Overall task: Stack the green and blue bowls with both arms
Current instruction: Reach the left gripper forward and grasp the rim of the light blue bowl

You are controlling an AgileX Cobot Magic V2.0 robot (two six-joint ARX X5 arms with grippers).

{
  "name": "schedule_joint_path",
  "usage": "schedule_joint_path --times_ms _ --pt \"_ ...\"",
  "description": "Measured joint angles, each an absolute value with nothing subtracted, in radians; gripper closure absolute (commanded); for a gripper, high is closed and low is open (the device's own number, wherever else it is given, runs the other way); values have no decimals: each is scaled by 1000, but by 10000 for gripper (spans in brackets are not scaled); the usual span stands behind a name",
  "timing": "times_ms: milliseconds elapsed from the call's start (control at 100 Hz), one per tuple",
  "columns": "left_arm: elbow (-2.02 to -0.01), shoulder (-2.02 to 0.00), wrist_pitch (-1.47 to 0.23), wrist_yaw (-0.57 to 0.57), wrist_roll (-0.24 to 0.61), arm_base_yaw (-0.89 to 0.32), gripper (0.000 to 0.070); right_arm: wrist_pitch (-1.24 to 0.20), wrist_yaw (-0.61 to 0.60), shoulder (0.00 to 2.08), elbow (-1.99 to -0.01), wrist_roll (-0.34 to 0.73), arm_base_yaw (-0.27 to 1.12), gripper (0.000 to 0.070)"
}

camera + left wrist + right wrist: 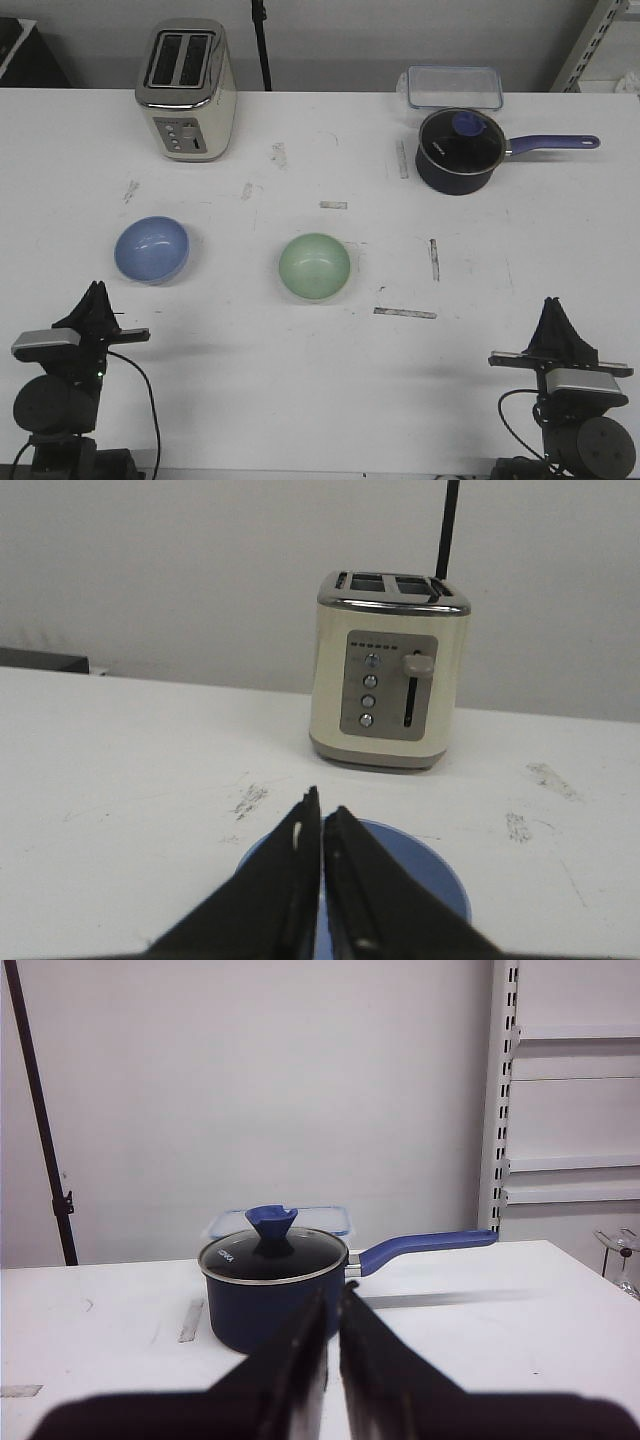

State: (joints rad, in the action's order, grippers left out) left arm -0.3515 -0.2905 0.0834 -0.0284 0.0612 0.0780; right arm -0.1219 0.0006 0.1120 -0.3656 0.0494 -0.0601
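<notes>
Two bowls apart on the table, right arm parked, left arm moving.
Blue bowl [151,250] sits toward the left edge, green bowl [314,266] mid-table; left gripper [95,293] and right gripper [552,305] at the near edge, jaws together, holding nothing.

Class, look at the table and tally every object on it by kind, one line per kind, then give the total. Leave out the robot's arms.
Bowls: 2, the blue bowl and the green bowl
Toaster: 1
Saucepan with lid: 1
Clear plastic container: 1
Total: 5
</notes>
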Motion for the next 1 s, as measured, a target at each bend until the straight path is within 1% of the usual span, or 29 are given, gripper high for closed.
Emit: schedule_joint_path --times_ms 230,370,470,630,730,860,1000 --pt "-588 -562 -8 -28 50 78 699 -122 0 112 -366 50 -60 686" --pt "-700 -708 -33 -28 46 76 699 -122 0 112 -366 49 -60 686" --pt "-741 -779 -35 -28 44 58 699 -122 1 112 -366 50 -60 686" --pt "-773 -843 -45 -24 43 -7 699 -122 1 112 -366 50 -60 686" --pt "-777 -866 -51 -22 43 -13 699 -122 1 112 -366 50 -60 686" --pt "-831 -908 -128 -23 48 12 699 -122 1 112 -366 49 -60 686" --pt "-958 -987 -305 -23 118 37 699 -122 0 112 -366 49 -60 686"
